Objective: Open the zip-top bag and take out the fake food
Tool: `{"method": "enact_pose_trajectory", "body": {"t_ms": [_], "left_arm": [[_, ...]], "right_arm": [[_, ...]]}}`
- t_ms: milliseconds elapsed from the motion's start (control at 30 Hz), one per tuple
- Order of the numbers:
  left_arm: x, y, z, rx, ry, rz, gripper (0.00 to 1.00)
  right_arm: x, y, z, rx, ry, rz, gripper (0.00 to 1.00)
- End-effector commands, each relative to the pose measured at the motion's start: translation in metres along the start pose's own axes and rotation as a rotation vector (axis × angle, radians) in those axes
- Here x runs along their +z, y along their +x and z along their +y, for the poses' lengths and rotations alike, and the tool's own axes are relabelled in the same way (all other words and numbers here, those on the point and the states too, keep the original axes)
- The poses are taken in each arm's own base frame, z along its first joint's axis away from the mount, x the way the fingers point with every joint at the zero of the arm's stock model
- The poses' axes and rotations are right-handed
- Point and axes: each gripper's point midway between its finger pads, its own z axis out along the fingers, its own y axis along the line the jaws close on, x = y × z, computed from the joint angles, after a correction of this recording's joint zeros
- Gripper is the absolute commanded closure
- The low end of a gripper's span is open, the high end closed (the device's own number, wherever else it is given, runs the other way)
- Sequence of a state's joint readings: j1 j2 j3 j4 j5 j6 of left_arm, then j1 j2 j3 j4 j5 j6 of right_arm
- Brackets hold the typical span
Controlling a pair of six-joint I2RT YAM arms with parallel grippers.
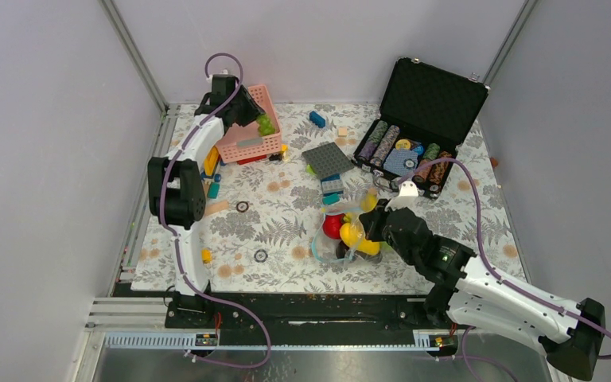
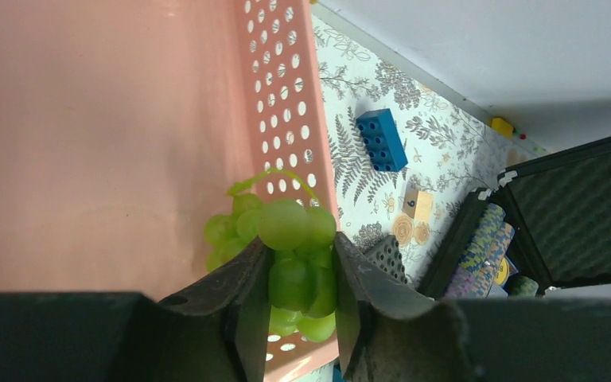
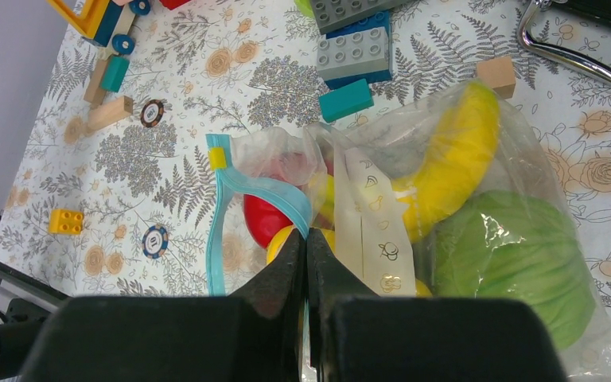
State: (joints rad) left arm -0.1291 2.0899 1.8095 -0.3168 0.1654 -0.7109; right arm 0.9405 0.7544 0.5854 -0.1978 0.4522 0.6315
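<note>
The clear zip-top bag (image 1: 342, 232) lies on the mat in front of my right arm, its mouth open. In the right wrist view the bag (image 3: 477, 119) holds a yellow banana (image 3: 453, 167), a red tomato (image 3: 261, 219) and a green leafy piece (image 3: 517, 263). My right gripper (image 1: 368, 225) (image 3: 306, 239) is shut on the bag's light-blue zipper strip (image 3: 274, 193), beside the white label (image 3: 374, 231). My left gripper (image 1: 259, 119) (image 2: 301, 267) is letting go of a bunch of green toy grapes (image 2: 286, 227), held over the pink basket (image 2: 87, 119) at the back left (image 1: 243, 145).
An open black case of poker chips (image 1: 430, 103) stands at the back right. A grey baseplate (image 1: 328, 159), a blue brick (image 2: 382, 139), grey bricks (image 3: 354, 54), wooden blocks (image 3: 110, 112) and loose chips (image 1: 260, 255) lie scattered on the floral mat.
</note>
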Motion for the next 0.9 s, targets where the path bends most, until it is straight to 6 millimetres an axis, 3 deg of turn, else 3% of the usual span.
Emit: {"method": "enact_pose_trajectory", "body": {"t_ms": [0,133,367,600,733,867], "left_arm": [[-0.006,-0.016,0.002,0.008,-0.037,-0.071,0.65],[-0.014,-0.018,0.003,0.011,-0.045,-0.090,0.49],[-0.033,-0.018,0.005,0.009,-0.051,-0.087,0.39],[-0.085,-0.026,-0.021,0.034,0.023,-0.125,0.34],[-0.112,-0.016,-0.030,0.050,0.059,-0.106,0.34],[-0.137,0.026,-0.054,0.118,0.135,-0.038,0.34]], "right_arm": [[-0.002,-0.011,-0.002,0.004,0.014,-0.050,1.00],[-0.004,-0.012,-0.002,0.002,0.013,-0.052,1.00],[-0.007,-0.014,-0.003,-0.001,0.011,-0.053,1.00],[-0.015,-0.025,-0.006,-0.044,0.024,-0.068,1.00],[-0.019,-0.029,-0.007,-0.060,0.029,-0.072,1.00],[-0.024,-0.034,-0.005,-0.084,0.027,-0.062,1.00]]}}
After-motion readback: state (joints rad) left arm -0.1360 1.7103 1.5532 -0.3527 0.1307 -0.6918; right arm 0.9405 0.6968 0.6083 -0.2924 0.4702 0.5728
